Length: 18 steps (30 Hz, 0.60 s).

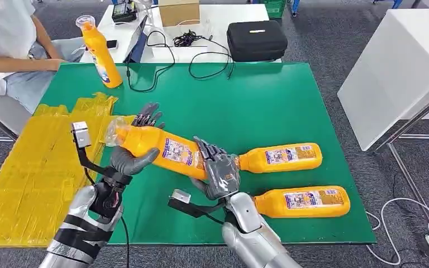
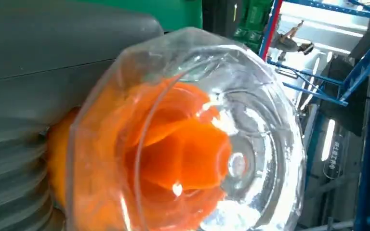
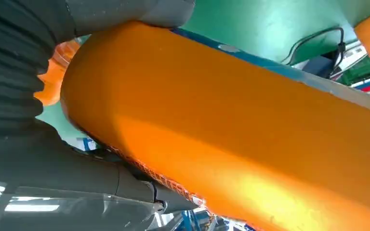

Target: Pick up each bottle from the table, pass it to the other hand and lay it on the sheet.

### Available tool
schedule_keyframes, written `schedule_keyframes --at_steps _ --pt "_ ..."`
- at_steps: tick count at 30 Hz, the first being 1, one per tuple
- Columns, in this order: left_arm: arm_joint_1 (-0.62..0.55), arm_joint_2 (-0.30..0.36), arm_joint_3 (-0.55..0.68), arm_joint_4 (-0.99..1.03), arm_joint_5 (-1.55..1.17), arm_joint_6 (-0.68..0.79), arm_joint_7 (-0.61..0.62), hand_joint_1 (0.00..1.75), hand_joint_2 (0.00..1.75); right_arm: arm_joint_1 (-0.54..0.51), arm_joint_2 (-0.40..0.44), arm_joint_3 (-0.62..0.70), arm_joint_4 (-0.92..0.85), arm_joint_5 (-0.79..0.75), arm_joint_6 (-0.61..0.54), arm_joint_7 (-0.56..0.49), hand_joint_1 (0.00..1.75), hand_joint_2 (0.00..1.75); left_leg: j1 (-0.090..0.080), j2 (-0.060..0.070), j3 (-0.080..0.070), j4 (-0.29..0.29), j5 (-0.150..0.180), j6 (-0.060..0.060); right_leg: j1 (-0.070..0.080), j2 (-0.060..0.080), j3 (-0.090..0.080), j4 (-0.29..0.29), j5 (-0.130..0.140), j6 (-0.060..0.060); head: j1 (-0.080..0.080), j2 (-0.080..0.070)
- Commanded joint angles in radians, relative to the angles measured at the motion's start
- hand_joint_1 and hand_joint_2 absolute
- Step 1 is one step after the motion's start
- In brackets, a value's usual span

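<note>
An orange bottle [image 1: 170, 149] with a clear cap hangs above the green table [image 1: 268, 100], lying almost level between my two hands. My right hand [image 1: 220, 173] grips its base end, with the thumb and fingers wrapped round the orange body [image 3: 250, 144]. My left hand [image 1: 135, 160] is open around the neck end beside the clear cap [image 2: 183, 159], thumb on the near side and fingers standing up behind. Two more orange bottles lie on the table to the right, one [image 1: 282, 157] farther and one [image 1: 304, 202] nearer. Another bottle [image 1: 101, 53] stands upright at the back left. The yellow sheet [image 1: 28, 167] covers the table's left end.
A person in a white top [image 1: 5, 39] sits at the back left beside the upright bottle. Black cables [image 1: 201, 61] trail onto the table's far edge. Behind stand a black case [image 1: 255, 39], a cardboard box [image 1: 179, 11] and a white table. A white block [image 1: 396, 67] stands on the right.
</note>
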<state>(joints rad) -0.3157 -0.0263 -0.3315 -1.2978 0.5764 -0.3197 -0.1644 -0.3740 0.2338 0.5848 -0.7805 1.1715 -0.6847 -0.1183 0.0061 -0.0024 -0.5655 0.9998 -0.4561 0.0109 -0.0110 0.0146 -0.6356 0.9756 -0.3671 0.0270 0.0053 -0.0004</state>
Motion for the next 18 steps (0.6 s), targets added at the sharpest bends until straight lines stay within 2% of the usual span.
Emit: schedule_keyframes --at_steps 1,18 --pt "-0.088 -0.015 -0.048 0.100 -0.004 -0.009 0.008 0.00 1.75 0.007 0.017 0.098 0.085 0.046 -0.013 -0.042 1.75 1.75 0.001 -0.003 0.003 0.000 -0.001 0.000 0.002 -0.005 0.005 -0.001 -0.002 -0.001 0.000 0.000" --pt "-0.088 -0.015 -0.048 0.100 -0.004 -0.009 0.008 0.00 1.75 0.007 0.017 0.098 0.085 0.046 -0.013 -0.042 1.75 1.75 0.001 -0.004 0.003 0.000 -0.002 0.000 0.002 -0.006 0.005 -0.001 -0.003 -0.001 0.000 0.000"
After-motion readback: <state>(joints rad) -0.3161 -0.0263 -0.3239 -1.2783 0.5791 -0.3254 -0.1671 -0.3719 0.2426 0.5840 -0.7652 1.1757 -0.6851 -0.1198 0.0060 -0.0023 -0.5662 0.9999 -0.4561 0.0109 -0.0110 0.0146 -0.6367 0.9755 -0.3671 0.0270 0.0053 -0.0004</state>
